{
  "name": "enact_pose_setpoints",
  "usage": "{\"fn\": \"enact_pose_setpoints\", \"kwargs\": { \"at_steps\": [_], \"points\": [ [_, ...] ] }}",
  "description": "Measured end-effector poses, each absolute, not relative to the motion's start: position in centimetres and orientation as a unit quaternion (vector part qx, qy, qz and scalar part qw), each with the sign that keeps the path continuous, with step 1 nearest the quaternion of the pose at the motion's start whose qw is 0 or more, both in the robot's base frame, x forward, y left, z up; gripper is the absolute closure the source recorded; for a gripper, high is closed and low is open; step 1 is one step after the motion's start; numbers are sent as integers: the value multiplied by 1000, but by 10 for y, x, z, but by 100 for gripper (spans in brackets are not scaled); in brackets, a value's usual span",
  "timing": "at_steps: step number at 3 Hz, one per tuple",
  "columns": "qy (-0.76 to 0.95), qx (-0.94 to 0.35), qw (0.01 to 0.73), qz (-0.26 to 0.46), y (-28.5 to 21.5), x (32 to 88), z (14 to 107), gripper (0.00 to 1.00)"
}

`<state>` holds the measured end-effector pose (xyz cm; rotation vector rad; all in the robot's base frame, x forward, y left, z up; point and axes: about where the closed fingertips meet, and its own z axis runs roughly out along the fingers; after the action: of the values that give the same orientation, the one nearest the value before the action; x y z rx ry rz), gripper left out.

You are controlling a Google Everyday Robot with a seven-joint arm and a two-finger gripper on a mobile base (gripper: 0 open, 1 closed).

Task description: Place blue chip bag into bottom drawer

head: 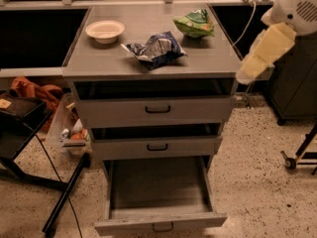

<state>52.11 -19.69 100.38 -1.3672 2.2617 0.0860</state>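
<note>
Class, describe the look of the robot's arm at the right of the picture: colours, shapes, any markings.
The arm has a white rounded housing with a grille of small slots, then a pale yellow blocky segment ending in a whitish tip. The gripper is out of view.

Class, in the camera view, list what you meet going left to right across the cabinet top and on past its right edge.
In order: bowl → blue chip bag → green chip bag → hand, hovering just right of the cabinet top.
</note>
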Motion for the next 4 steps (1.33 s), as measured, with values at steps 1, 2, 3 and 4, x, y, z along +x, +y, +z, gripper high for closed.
{"fn": "enact_pose_setpoints", "kwargs": {
  "at_steps": [1,2,3,4],
  "points": [
    [849,-436,289,71,-169,578,1024,0],
    [863,-404,293,82,-166,580,1030,0],
    [863,-404,292,82,-166,580,1029,0],
    [874,-378,297,74,-157,582,1022,0]
  ]
}}
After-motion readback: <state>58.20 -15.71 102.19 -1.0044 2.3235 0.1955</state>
